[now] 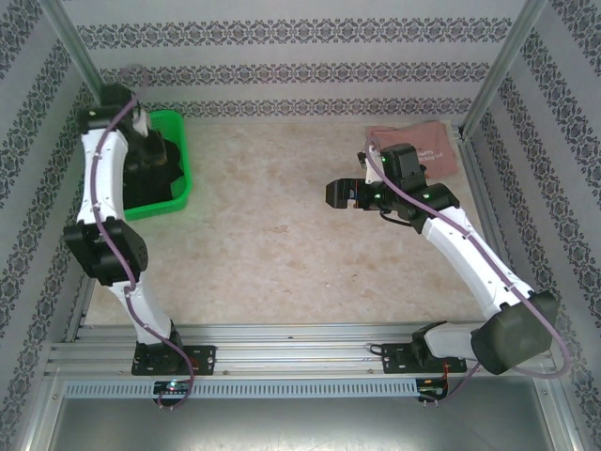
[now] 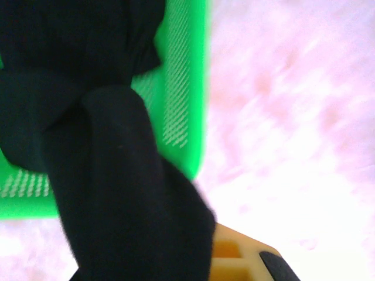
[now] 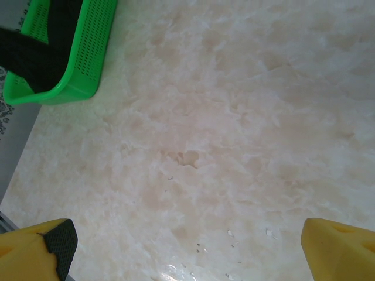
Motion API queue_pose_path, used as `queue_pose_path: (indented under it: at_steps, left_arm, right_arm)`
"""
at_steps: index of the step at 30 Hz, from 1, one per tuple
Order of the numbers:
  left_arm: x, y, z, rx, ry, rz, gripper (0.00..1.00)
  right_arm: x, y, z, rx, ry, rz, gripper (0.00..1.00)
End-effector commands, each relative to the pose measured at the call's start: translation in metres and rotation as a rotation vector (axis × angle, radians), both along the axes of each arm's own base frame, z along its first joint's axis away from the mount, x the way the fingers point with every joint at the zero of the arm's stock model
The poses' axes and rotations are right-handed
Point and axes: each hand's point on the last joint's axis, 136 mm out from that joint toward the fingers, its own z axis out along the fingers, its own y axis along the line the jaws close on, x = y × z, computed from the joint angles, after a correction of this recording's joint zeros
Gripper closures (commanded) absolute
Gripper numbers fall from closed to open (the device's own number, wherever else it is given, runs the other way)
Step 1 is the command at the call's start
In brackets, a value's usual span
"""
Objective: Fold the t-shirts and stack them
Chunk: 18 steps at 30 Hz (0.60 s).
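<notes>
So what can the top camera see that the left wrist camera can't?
Top camera, not the wrist one: the pink shirt lying at the far right, and the right gripper, open above the table. Wrist camera, not the top one: a yellow finger right beside the bunched cloth. Both: the black shirt, the green basket and the pale table.

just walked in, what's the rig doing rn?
The left claw is up above the green basket, shut on the bunched black t-shirt, most of which sits in the basket. The right claw hangs open and empty over the middle of the table. The pink t-shirt lies at the far right corner, neither arm touching it.
</notes>
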Motion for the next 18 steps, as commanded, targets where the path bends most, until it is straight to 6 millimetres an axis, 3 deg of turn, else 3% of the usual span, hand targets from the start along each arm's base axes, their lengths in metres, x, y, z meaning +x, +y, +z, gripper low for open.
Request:
queue_pose_path:
  at_steps: [1, 6, 11, 14, 18]
  left_arm:
    - [-0.014, -0.041, 0.136, -0.094, -0.354, -0.054, 1.00]
    - [-0.015, -0.077, 0.262, -0.316, -0.757, -0.129, 1.00]
    - [-0.047, -0.117, 0.382, -0.510, -1.156, -0.297, 1.00]
    - [-0.066, -0.139, 0.421, -0.643, -1.274, -0.378, 1.00]
    - [-0.088, -0.190, 0.444, -0.772, -1.341, -0.513, 1.00]
  right_arm:
    - [0.007, 0.010, 0.013, 0.045, -0.029, 0.006, 0.02]
    - [0.013, 0.014, 0.013, 0.075, -0.028, -0.005, 0.02]
    - [0.014, 0.013, 0.017, 0.091, -0.049, -0.018, 0.02]
    - [0.013, 0.011, 0.018, 0.107, -0.056, -0.031, 0.02]
    - [0.014, 0.002, 0.022, 0.139, -0.077, -0.075, 0.02]
